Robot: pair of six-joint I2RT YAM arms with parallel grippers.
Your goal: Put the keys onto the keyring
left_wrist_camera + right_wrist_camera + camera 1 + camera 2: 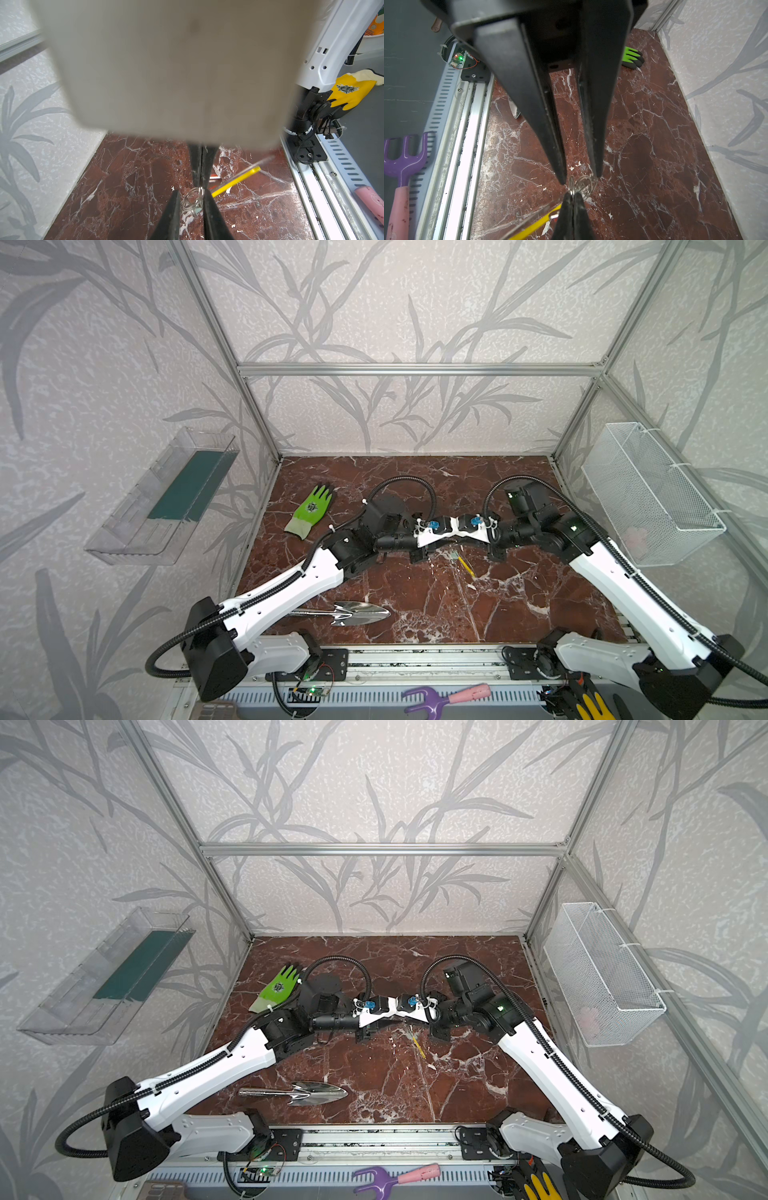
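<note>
The keyring, yellow segment slanting away, hangs over the middle of the red marble table. Its thin grey wire is pinched by the right gripper, whose jaws are clamped tight on it. Just beside that pinch is the mint-tagged key. Its small wire loop spans the slightly parted fingers of the left gripper, which grasp it. Whether the loop is threaded onto the keyring is unclear. A steel trowel lies nearer the front rail, and a green glove lies far left.
</note>
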